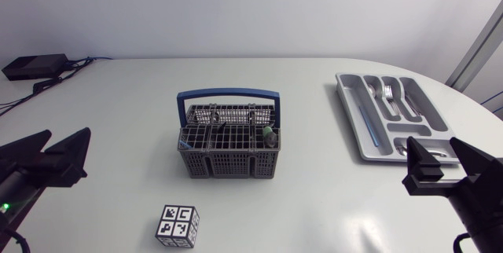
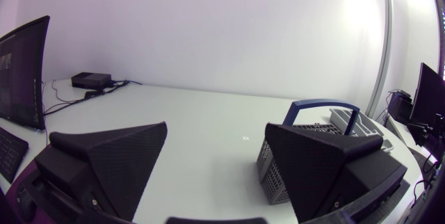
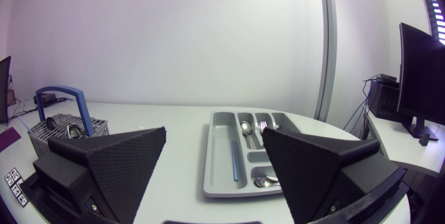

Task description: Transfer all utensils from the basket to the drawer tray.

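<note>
Only the head view looks down into the basket (image 1: 228, 141), mid-table, where a dark-handled utensil (image 1: 269, 136) stands at its right end, and onto the marker cube (image 1: 179, 225) by the table's near edge. The right wrist view shows more plainly a spoon (image 3: 265, 181) and a fork (image 3: 263, 125) lying in the drawer tray (image 3: 219, 133) near the table's far right edge. The left gripper (image 2: 215, 175), by the left edge, and the right gripper (image 3: 215, 175), by the right edge, both have their fingers spread wide, holding and touching nothing.
</note>
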Available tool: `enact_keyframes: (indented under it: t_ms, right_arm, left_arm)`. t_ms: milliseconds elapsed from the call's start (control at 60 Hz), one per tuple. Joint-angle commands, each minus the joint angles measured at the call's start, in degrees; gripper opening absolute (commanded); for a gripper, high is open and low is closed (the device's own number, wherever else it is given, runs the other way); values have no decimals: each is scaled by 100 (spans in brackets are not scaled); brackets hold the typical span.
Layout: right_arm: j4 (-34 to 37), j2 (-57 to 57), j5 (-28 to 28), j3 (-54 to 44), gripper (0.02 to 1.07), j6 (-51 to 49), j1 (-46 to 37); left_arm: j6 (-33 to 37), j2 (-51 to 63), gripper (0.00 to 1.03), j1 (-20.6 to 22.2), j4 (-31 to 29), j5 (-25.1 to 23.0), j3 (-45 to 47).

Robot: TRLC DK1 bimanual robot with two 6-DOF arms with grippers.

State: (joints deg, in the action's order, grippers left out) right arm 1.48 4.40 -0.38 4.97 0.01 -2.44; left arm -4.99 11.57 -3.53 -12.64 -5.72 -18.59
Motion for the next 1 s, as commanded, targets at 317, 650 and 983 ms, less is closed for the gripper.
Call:
enact_keyframes:
  t_ms: [317,650,983]
  right_arm:
    - [186,2240,-6,1296,102,324,367]
    - [1531,3480,-181,2315,102,-238,877]
    - [2384,4191,-1500,2799,102,-1829,1632]
  left_arm:
    - [877,3017,95,749,-924,194,-1894]
    - [2372,3756,92,1364,-1100,-958,-1868]
    - [3655,3905,91,1777,-871,-1722,-1455]
